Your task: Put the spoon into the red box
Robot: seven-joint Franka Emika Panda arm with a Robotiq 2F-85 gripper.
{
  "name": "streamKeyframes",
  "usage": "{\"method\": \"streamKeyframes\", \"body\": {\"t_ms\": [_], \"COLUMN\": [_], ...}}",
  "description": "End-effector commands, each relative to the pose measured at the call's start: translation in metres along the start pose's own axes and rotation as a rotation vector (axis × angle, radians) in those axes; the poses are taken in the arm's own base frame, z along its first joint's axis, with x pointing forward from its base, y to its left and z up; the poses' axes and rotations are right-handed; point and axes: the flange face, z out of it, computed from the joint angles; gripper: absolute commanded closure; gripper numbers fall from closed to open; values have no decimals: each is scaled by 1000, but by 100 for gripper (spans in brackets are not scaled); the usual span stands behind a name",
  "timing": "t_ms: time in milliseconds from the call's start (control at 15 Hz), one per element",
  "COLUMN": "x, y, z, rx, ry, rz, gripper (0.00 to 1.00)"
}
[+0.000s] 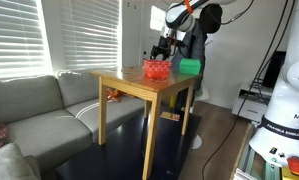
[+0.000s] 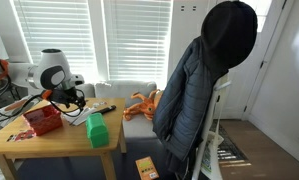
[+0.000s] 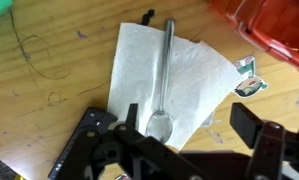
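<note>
A: This is a living room with window blinds and a grey sofa [image 1: 34, 115]. The work is on a small wooden table [image 1: 129, 80]. Where is the spoon?

B: The spoon [image 3: 167, 70] lies flat on a white napkin [image 3: 199, 75], just beside the red box [image 3: 274, 25] and not inside it. The end of its handle is the part nearer to the red box, and its bowl points away from it.

A: And the claw?

B: In the wrist view the gripper [image 3: 171, 128] is spread wide and grasps nothing. The bowl of the spoon shows between its two fingers [image 3: 94, 135]. I cannot tell how high it hangs above the spoon.

A: A green box [image 2: 97, 131] also stands near the red box.

B: Yes, but I think it is not the goal.

A: How should this step be done well?

B: I judge that the step is the grasp. The claw should go straight down, with one finger on each side of the thin neck. It should close on the metal only, so that the napkin is not pinched with it. The spoon is thin and smooth, so it may turn or slip. A firm grip and a slow lift are better. The red box looks low, so the release should also be low, with the spoon fully over its rim.
</note>
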Motion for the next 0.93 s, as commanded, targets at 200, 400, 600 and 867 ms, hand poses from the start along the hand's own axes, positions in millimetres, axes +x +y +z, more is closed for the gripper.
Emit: {"method": "streamKeyframes", "body": {"t_ms": [200, 400, 600, 867], "x": [8, 8, 8, 7], "y": [-13, -12, -10, -9], "z": [25, 33, 39, 44], "rx": [-17, -22, -22, -24], "ry": [16, 8, -2, -11], "rz": [-14, -15, -12, -10], "gripper": [38, 33, 35, 45]}}
